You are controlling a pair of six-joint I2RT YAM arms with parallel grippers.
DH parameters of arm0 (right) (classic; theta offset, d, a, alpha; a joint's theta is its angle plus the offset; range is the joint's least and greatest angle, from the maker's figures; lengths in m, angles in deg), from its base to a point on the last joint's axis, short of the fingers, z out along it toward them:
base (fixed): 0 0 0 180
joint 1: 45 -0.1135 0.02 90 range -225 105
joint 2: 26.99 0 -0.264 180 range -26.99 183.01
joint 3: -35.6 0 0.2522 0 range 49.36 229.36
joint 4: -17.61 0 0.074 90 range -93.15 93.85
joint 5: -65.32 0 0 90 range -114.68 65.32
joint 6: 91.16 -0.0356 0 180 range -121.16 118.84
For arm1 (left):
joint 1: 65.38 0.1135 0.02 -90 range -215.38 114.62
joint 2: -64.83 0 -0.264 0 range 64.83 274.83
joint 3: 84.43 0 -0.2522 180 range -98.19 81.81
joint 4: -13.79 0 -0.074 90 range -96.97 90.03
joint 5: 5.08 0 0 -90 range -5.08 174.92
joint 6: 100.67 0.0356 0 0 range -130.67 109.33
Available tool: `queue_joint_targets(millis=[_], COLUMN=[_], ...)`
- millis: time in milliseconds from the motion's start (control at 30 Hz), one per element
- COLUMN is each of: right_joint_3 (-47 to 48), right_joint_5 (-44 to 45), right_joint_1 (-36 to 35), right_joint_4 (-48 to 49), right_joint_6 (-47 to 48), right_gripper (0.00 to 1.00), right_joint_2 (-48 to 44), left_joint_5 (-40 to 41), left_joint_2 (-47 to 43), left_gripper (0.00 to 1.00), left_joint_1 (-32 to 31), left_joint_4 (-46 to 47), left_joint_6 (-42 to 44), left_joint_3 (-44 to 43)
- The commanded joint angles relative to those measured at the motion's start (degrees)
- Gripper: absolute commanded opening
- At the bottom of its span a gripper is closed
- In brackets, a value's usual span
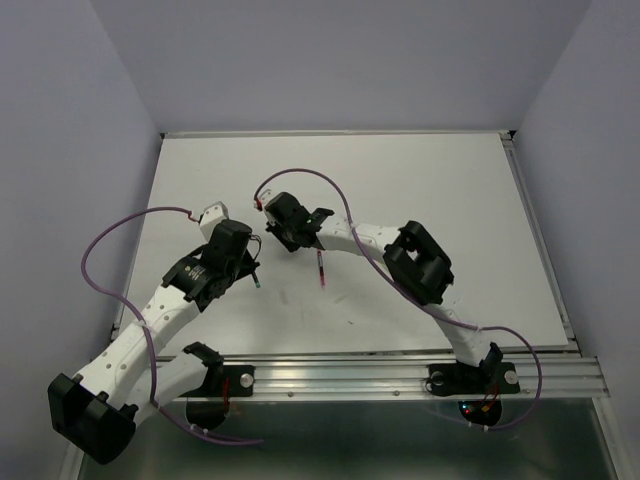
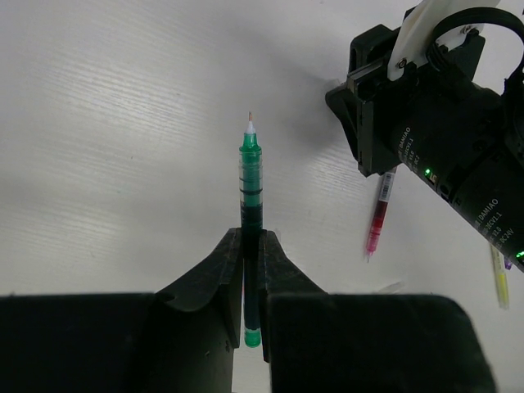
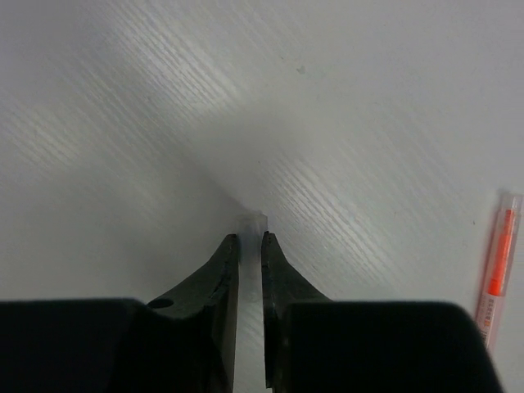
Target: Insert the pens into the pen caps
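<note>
A dark green pen (image 2: 250, 176) stands pinched between my left gripper's (image 2: 251, 239) fingers, its pale tip pointing away and its green end showing behind the pads. In the top view this left gripper (image 1: 256, 277) hovers left of centre over the white table. My right gripper (image 3: 250, 239) is shut on a pale translucent pen cap (image 3: 251, 221), whose end pokes out past the fingertips just above the table. In the top view the right gripper (image 1: 299, 243) sits close to the left one. A red pen (image 2: 378, 214) lies on the table below the right gripper, also visible from above (image 1: 321, 268).
An orange pen (image 3: 497, 266) lies at the right edge of the right wrist view. A yellow pen (image 2: 499, 278) lies partly under the right arm's wrist (image 2: 446, 123). The white table (image 1: 430, 190) is walled at the back and both sides.
</note>
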Motion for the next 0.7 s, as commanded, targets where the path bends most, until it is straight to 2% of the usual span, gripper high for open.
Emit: queue_joint_targets(millis=[0, 67, 200, 300, 433, 467, 667], right_joint_3=[0.4, 0.6, 0.3, -5.5, -17.7, -22.6, -34.7], right_joint_5=[4.5, 4.7, 2.1, -3.2, -10.6, -12.8, -9.7], right_joint_1=[-0.3, -0.3, 1.3, 5.0, 11.3, 12.5, 14.4], right_joint_4=[-0.1, -0.2, 2.3, 9.0, 21.2, 26.9, 36.9], right_joint_6=[-1.2, -2.1, -7.4, -12.6, -21.0, -23.9, -32.4], right_gripper=[0.08, 0.01, 0.01, 0.01, 0.01, 0.01, 0.01], right_joint_2=[-1.4, -2.0, -6.3, -14.5, -27.5, -32.4, -45.8], left_joint_5=[0.0, -1.3, -5.4, -14.6, -23.1, -24.5, -32.6], left_joint_2=[-0.9, -0.9, -1.1, -2.3, -3.4, -3.1, 0.5], left_gripper=[0.0, 0.0, 0.0, 0.0, 0.0, 0.0, 0.0], left_joint_1=[0.4, 0.4, 0.4, 0.3, 0.1, 0.0, -2.8], left_joint_4=[1.4, 2.4, 7.6, 15.0, 24.3, 27.5, 37.6], left_joint_6=[0.7, 1.6, 4.6, 9.6, 13.8, 15.4, 21.3], left_joint_3=[0.7, 1.0, 1.6, 1.8, 2.0, 2.0, 0.3])
